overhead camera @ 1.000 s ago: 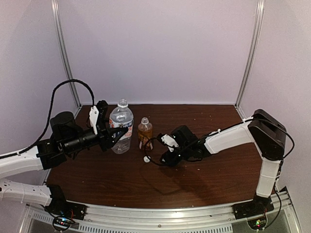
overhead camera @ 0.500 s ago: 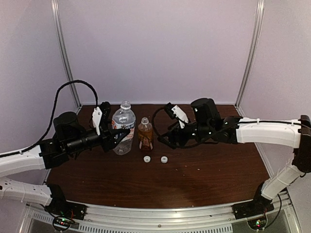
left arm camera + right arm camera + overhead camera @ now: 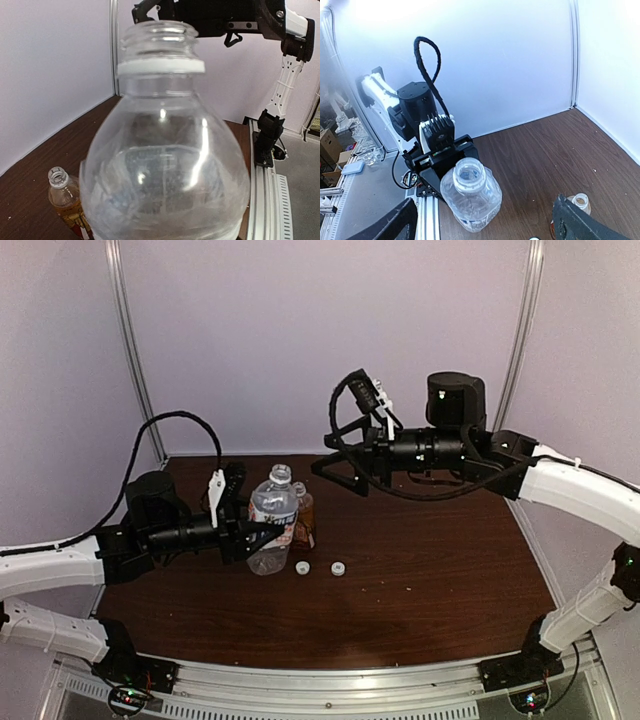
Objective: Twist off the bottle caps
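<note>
Left gripper (image 3: 262, 533) pinches uncapped clear bottle (image 3: 273, 512); right gripper (image 3: 335, 456) spread, raised; left cap (image 3: 302, 567) and right cap (image 3: 338, 568) on table (image 3: 430, 580), nearside of amber bottle (image 3: 304, 518).

With 12 o'clock at the back wall in the top view, the clear bottle (image 3: 272, 532) and the amber bottle (image 3: 306, 518) crowd together left of the table's (image 3: 430, 590) middle, with no gap showing between them. The left gripper (image 3: 258, 537) clamps the clear bottle, and its arm bars the 9 o'clock side. A cap (image 3: 302, 566) and a second cap (image 3: 338, 568) lie at the bottles' 5 o'clock. From 3 o'clock the wood lies open. The right gripper (image 3: 325, 455), fingers spread, hangs high at 1 o'clock.
</note>
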Robot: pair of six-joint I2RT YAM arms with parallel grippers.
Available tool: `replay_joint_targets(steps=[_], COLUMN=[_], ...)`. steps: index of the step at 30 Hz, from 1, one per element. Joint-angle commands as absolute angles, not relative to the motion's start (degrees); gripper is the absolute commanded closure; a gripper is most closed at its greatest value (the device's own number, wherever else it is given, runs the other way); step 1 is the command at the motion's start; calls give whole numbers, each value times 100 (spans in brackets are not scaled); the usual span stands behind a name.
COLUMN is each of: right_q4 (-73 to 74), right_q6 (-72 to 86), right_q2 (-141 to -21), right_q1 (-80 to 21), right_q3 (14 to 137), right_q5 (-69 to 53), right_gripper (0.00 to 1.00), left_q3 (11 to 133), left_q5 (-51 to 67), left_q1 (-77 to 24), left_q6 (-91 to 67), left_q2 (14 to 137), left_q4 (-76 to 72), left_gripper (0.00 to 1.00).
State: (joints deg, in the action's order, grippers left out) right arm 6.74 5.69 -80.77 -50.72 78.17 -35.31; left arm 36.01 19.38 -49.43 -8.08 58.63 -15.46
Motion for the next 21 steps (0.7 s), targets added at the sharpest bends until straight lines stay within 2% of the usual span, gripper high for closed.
replay_joint_targets(steps=[1, 5, 13, 19, 21], right_q4=[887, 956, 1161, 1185, 1195], right_q6=[571, 536, 442, 405, 373], right_q2=[-8369, -8629, -9030, -9179, -9201], right_q1=[-5178, -5283, -5395, -5414, -5414], right_q3=[8158, 8412, 8733, 8785, 8802], right_q5=[-3958, -3984, -4110, -4165, -4158], right_gripper=[6, 8, 24, 44, 53], left_q3=[3762, 3835, 3863, 3910, 3896], left_q5=[2550, 2701, 2769, 2778, 2763], left_q1=[-4895, -4903, -4903, -4904, -4904], left_q6=[-1014, -1155, -1178, -1168, -1162], left_q2=[6055, 6231, 6393, 6531, 6551], left_q4=[-2261, -2404, -2494, -2495, -2525], left_gripper=[53, 53, 53, 53, 53])
